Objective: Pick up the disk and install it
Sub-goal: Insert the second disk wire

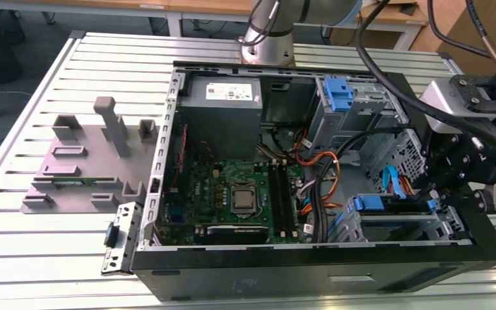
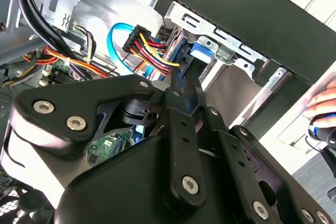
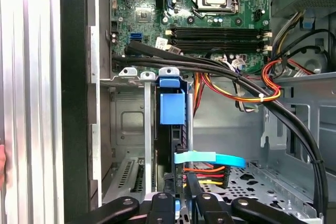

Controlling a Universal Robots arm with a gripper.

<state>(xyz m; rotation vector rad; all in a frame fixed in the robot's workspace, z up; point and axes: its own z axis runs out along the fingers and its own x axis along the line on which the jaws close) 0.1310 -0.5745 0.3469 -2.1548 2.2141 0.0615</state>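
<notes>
My pincer (image 3: 181,203) sits at the drive cage (image 1: 407,223), fingers narrowed on the disk's (image 3: 177,150) rear edge; the disk stands slotted in the cage beside the motherboard (image 1: 230,194). I judge it rigid, fairly heavy, shock-sensitive; best gripped across its blue rails.

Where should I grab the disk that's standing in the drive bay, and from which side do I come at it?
Pinch the disk across its two flat faces at the cabled end, by the hand, coming in from above, over the case's right rim. It stands on edge between the drive bay walls, so likely just that end and its thin edge are reachable.
</notes>
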